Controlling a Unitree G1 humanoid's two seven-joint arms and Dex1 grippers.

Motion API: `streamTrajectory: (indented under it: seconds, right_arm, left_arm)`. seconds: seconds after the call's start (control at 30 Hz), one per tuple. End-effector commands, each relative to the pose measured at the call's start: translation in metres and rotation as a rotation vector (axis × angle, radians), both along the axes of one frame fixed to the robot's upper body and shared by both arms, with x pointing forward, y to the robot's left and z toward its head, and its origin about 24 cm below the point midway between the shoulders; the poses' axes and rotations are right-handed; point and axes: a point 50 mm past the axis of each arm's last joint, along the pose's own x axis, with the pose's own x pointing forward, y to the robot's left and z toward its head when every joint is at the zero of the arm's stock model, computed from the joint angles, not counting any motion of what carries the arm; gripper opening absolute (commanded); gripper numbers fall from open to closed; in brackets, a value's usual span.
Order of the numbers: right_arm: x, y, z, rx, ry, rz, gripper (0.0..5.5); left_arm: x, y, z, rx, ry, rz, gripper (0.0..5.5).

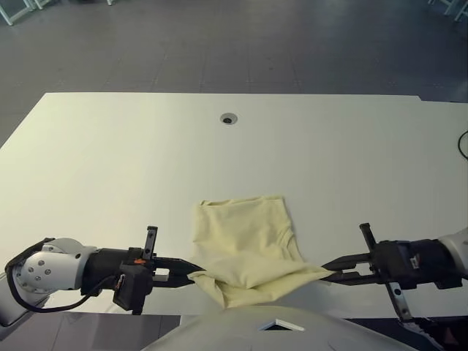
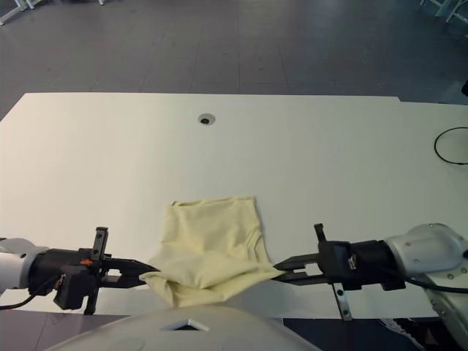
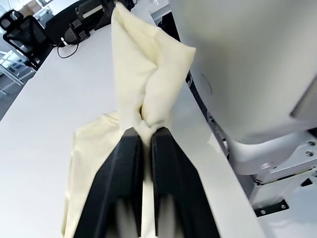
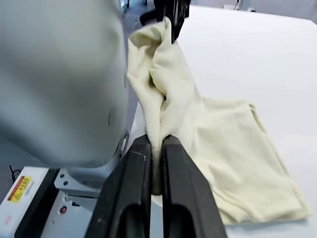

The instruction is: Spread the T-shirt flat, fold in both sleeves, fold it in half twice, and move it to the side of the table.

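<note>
T-shirt [image 1: 245,241], pale yellow: compact, sleeves apparently tucked, at the bench [image 1: 110,161] near edge, centre. Left hand [image 1: 193,278] pinches its near-left corner; right hand [image 1: 327,268] pinches its near-right. Judged: halving fold under way; move aside outstanding.

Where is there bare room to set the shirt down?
Bare table left and right of the shirt, and beyond it around the hole. Crowded at the near edge: left tool and right tool pinch the shirt.
</note>
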Motion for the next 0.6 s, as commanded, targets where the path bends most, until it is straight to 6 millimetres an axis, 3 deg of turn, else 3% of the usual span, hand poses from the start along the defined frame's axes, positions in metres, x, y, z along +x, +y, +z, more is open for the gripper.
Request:
streamTrajectory:
  seconds: [0.03, 0.33, 0.6]
  right_arm:
    - [0.010, 0.000, 0.011, -0.008, -0.045, -0.005, 0.08]
    - [0.059, 0.002, 0.003, -0.044, -0.030, -0.052, 0.08]
    - [0.108, 0.008, -0.015, -0.068, 0.041, -0.066, 0.08]
  left_arm:
    - [0.007, 0.004, 0.007, 0.034, 0.011, 0.012, 0.06]
    - [0.043, 0.009, -0.005, 0.098, 0.140, 0.057, 0.06]
    - [0.083, 0.010, -0.016, 0.088, 0.261, 0.139, 0.05]
